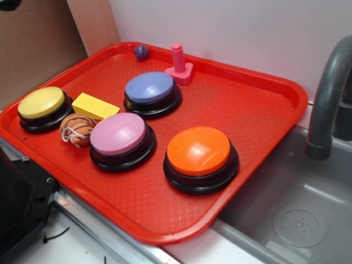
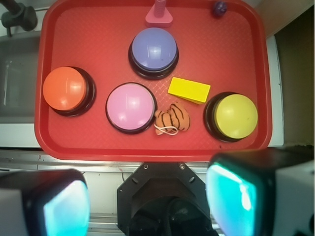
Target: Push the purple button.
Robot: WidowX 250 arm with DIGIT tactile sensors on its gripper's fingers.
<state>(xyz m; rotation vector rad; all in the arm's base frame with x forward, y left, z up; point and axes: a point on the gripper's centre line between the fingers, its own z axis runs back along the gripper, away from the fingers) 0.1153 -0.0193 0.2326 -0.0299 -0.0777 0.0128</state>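
Toward the far side of the red tray [image 1: 264,181], the purple button [image 1: 149,88] is seen resting on its black base, its periwinkle dome untouched and nothing set upon it. From the wrist view the same button [image 2: 153,49] is placed straight ahead of the gripper [image 2: 147,201] and well apart from it, close to the centre line between the two fingers [image 2: 64,206], which are held wide apart and empty at the bottom of the picture. Being round, the button offers no long axis to be lined up with. Just behind it a pink bolt [image 1: 179,65] is stood upright, with a small dark ball [image 1: 141,51] near the tray's far corner. Nearer the gripper, the pink button [image 2: 131,106] is passed on the way, with a yellow block [image 2: 189,90] and a small striped ball [image 2: 172,118] just beside it; the orange button [image 2: 65,88] and the yellow button [image 2: 235,116] are set out to either side. The arm is judged to be held high and back, off the tray's near edge; it is barely caught in the exterior view.
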